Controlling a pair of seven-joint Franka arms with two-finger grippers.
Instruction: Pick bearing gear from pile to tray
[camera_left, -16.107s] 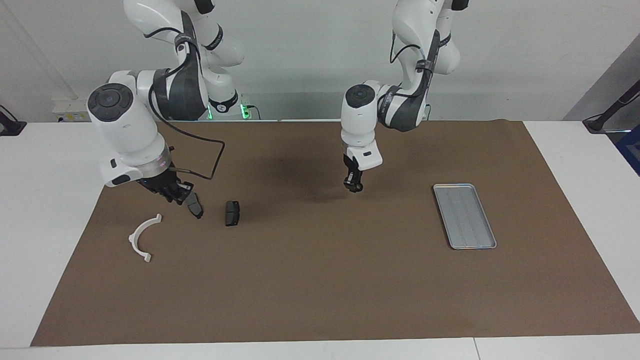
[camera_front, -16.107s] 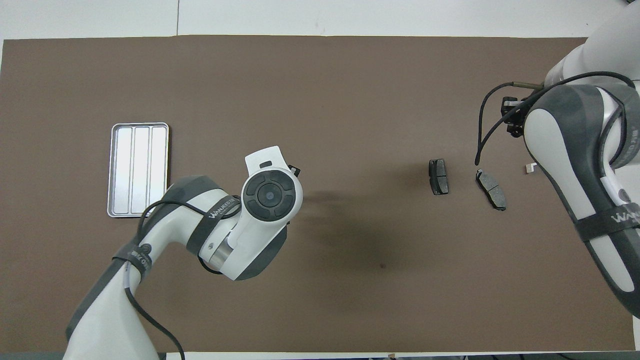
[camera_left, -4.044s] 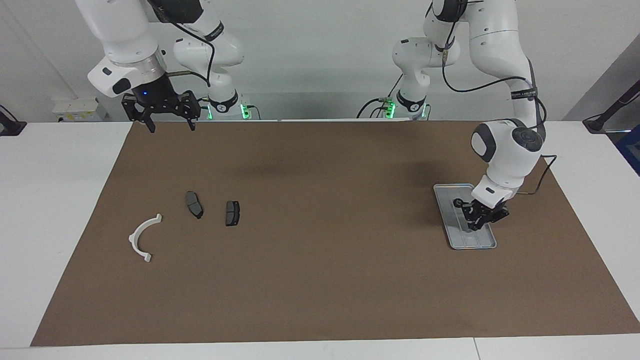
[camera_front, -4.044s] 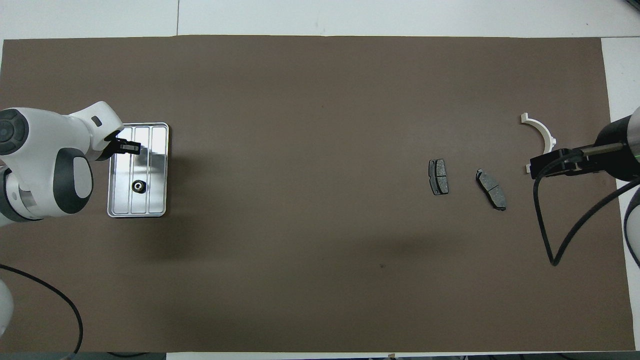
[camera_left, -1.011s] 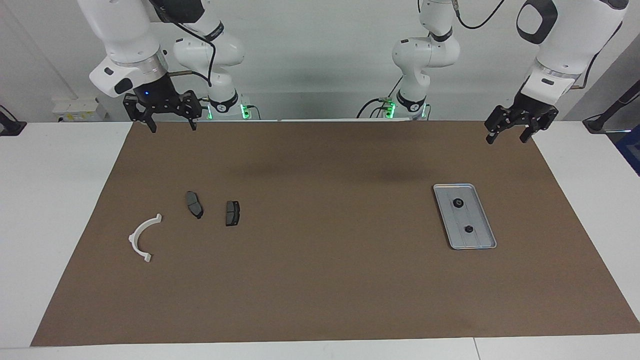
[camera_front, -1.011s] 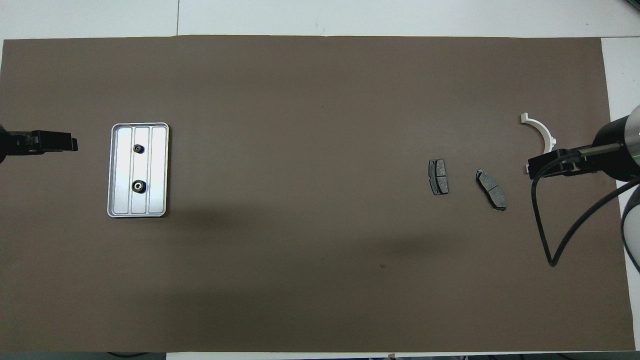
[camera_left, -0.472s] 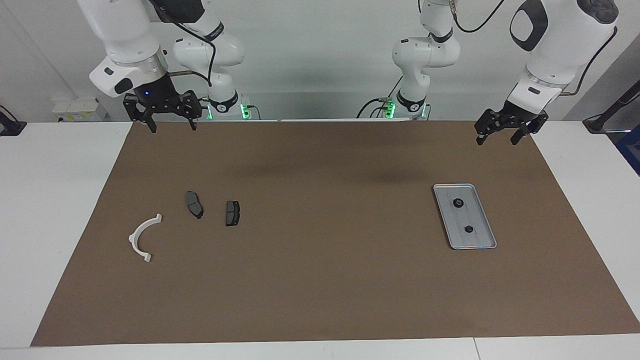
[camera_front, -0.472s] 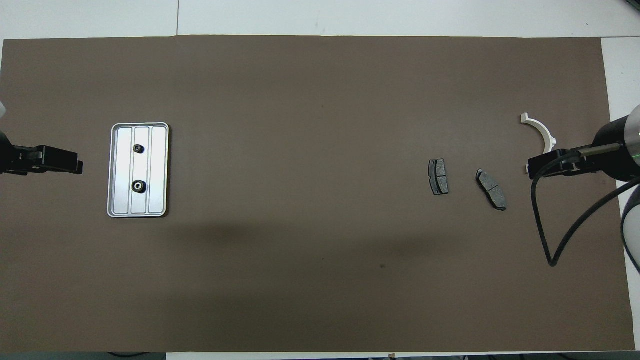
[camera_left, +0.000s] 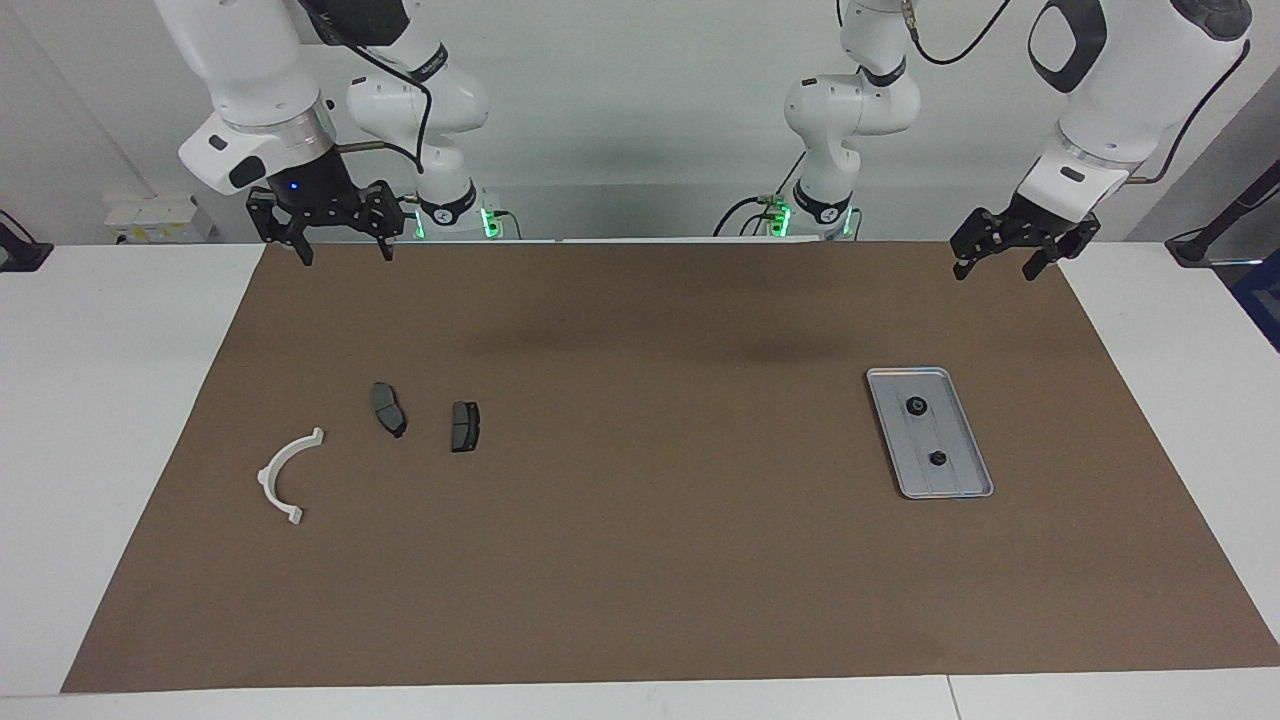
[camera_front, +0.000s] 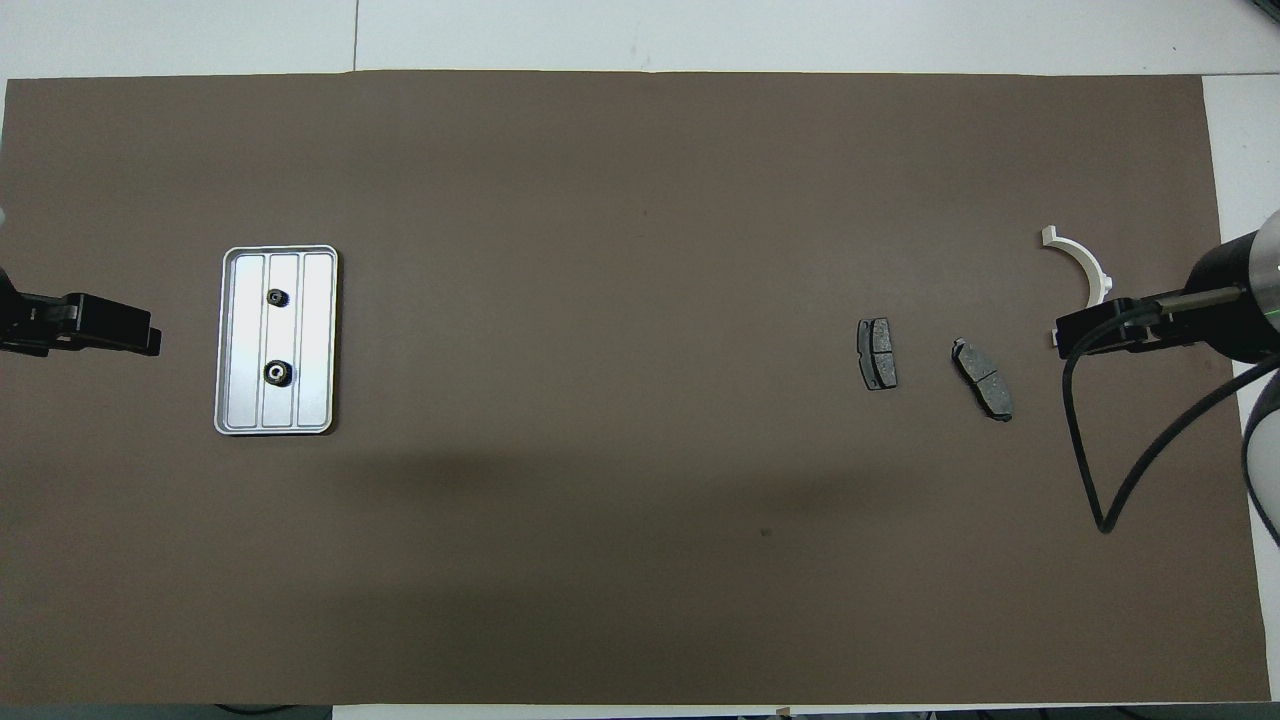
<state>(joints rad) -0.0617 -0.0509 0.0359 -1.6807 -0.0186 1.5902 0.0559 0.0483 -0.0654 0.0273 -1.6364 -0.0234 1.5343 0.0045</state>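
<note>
The silver tray lies toward the left arm's end of the brown mat, and it also shows in the overhead view. Two small black bearing gears sit in it, apart; they also show from overhead. The pile lies toward the right arm's end: a white arc and two brake pads. My left gripper hangs open and empty, high over the mat's end beside the tray. My right gripper hangs open and empty, high over the mat's end by the arc.
The brown mat covers most of the white table. From overhead the arc is partly covered by the right gripper, with the pads beside it. The left gripper shows beside the tray.
The left gripper has risen and moved far across to the air beside the tray, now fully open and empty. The right arm has risen, moved aside and opened its gripper. The gears now lie in the tray, which was empty, and the pile lies as before.
</note>
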